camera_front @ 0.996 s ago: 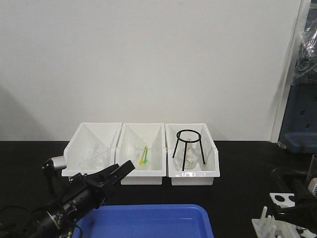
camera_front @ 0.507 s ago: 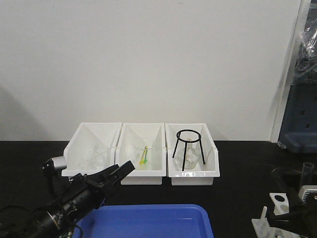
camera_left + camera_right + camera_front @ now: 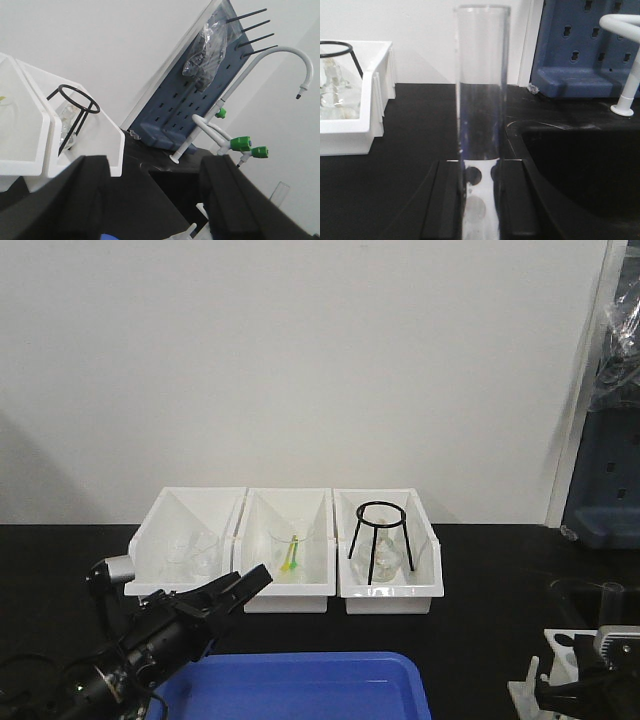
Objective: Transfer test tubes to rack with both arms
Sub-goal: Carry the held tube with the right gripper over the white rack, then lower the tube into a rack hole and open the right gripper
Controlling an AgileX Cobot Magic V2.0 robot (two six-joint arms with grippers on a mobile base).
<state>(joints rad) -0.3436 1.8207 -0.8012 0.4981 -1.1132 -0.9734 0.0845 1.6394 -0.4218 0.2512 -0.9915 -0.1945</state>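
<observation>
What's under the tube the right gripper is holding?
The white rack: its plate and dark holes show through the test tube, held upright in the right gripper. The tube's bottom end is out of frame, so whether it sits in a hole is unseen.

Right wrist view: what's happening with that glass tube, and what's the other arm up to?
The right hand is clamped on a test tube, holding it upright directly over the holes of the white rack. Whether its bottom has entered a hole cannot be seen. The left hand is open and empty, hanging by the blue tray.
</observation>
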